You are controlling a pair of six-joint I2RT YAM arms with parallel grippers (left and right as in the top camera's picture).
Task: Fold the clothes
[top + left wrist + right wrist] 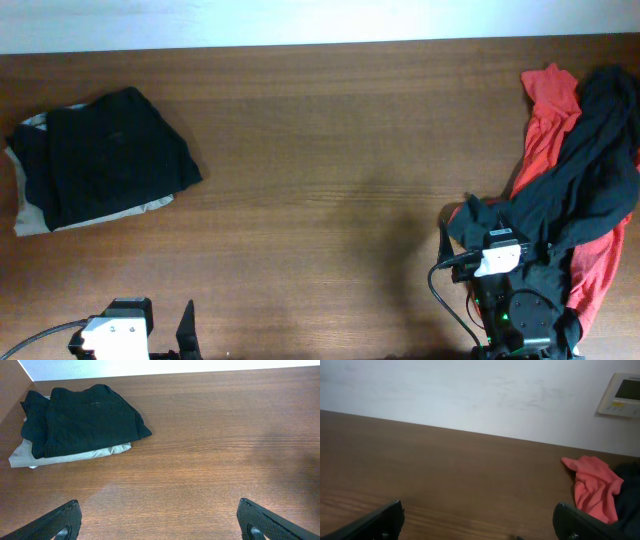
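Brown wooden table (320,150) against a white wall (470,390) carries two lots of laundry, well apart. At the robot's right edge lies the unfolded heap: a red garment (545,95) sprawled loosely with a black garment (590,170) draped along and over it. At the far left sits a finished stack, a folded black garment (110,150) resting on a folded beige garment (75,455).

The right gripper (477,512), at the near end of the heap, has its fingers spread wide with nothing between them, and its camera faces the wall rather than the cloth. The left gripper (159,507) hangs over bare wood, also spread and empty. A small wall panel (622,394) shows at upper right.

The step in hand appears to be fetching the next piece. That calls for tipping the right gripper down onto the black garment's edge and drawing it to the bare middle.
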